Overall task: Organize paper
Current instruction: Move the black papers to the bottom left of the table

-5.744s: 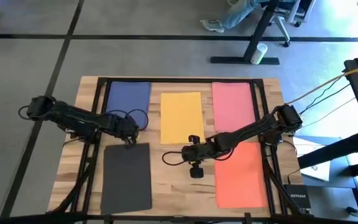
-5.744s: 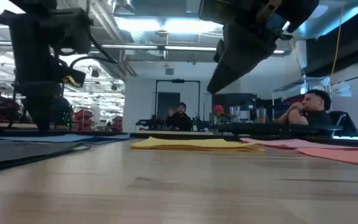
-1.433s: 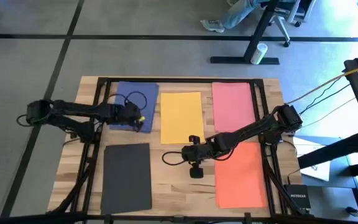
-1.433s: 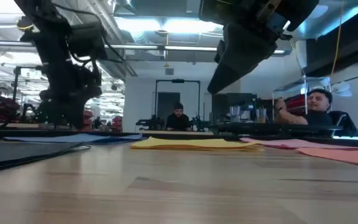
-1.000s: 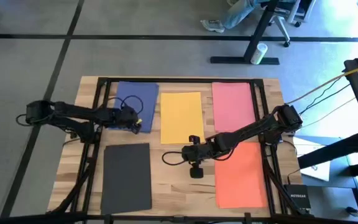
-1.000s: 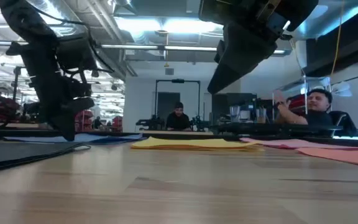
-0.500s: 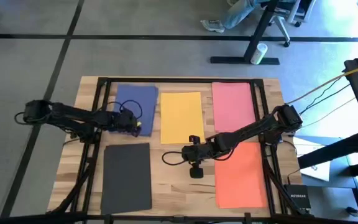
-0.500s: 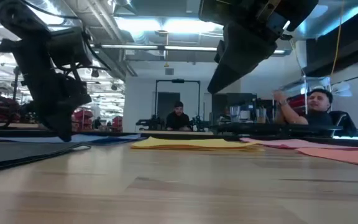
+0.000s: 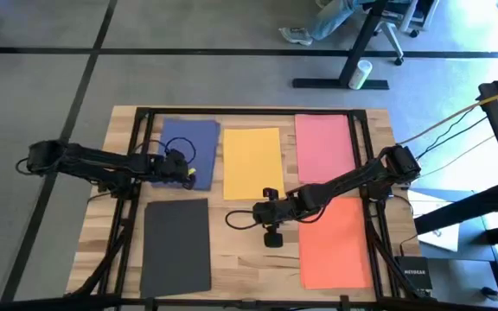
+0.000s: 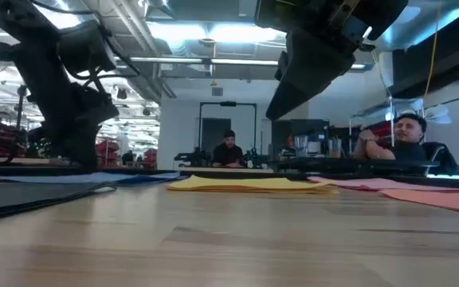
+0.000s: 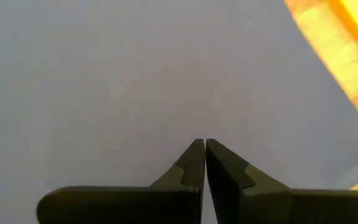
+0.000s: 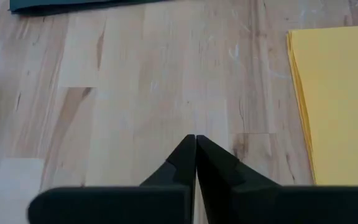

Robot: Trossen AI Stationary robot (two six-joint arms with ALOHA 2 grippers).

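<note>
1. The room is a large workshop with a grey floor crossed by dark lines; the low view shows ceiling lights, benches and two people seated far behind the table.
2. The wooden table (image 9: pixel 249 259) is pale planks with a black frame along its edges.
3. Five sheets of coloured paper lie flat on it, one of each colour and none overlapping: the navy blue sheet (image 9: pixel 199 142) at the far left, the yellow sheet (image 9: pixel 252 161) in the far middle, the pink sheet (image 9: pixel 325 147) at the far right, the dark grey sheet (image 9: pixel 178 244) at the near left and the orange sheet (image 9: pixel 335 242) at the near right.
4. There are two arms. The left gripper (image 9: pixel 187 175) sits low over the near edge of the navy blue sheet; the left wrist view shows its fingers (image 11: pixel 191 167) pressed together with nothing between them and blue paper filling the view beyond.
5. The right gripper (image 9: pixel 271 235) hangs over bare wood between the dark grey sheet and the orange sheet, just near of the yellow sheet, fingers closed tip to tip and empty.
6. A small black box (image 9: pixel 413 275) by the table's near right corner bears white lettering that looks like "NETGEAR".
7. One white cup (image 9: pixel 363 72) lies on the floor beyond the table, by a desk's black foot.
</note>
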